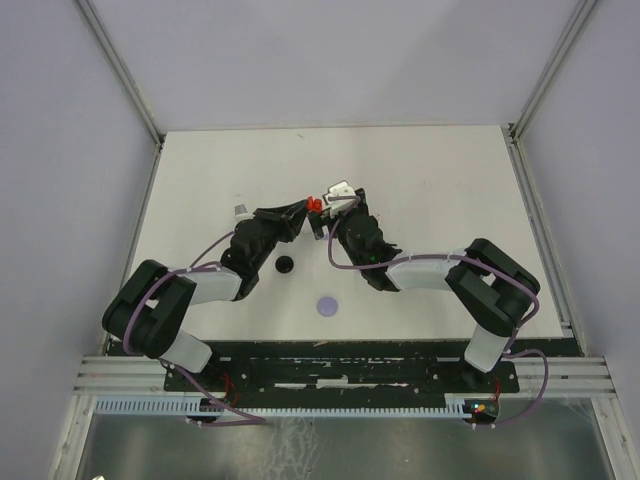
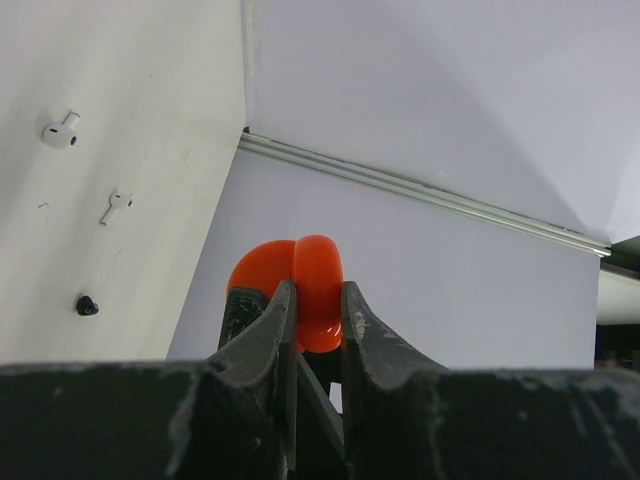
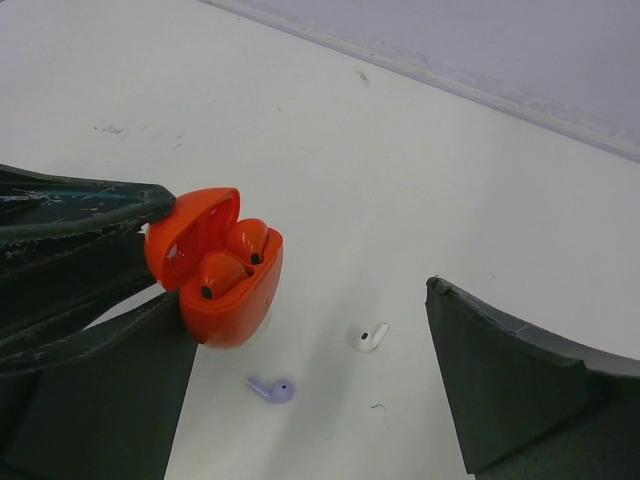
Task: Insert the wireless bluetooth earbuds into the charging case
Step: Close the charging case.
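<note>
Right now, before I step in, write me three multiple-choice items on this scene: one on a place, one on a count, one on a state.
1. Where does the lavender earbud lie?
A. inside the orange case
B. on the table, outside the orange case
C. on top of a black disc

2. How many earbuds sit in the orange case?
A. none
B. one
C. two

3. How is the lid of the orange case?
A. open
B. shut
C. taken off and lying apart

Answers:
1 B: the right wrist view shows it on the bare table, apart from the case.
2 C: two orange earbuds fill the two sockets.
3 A: the lid is tipped back on the case, and its inside shows.
</note>
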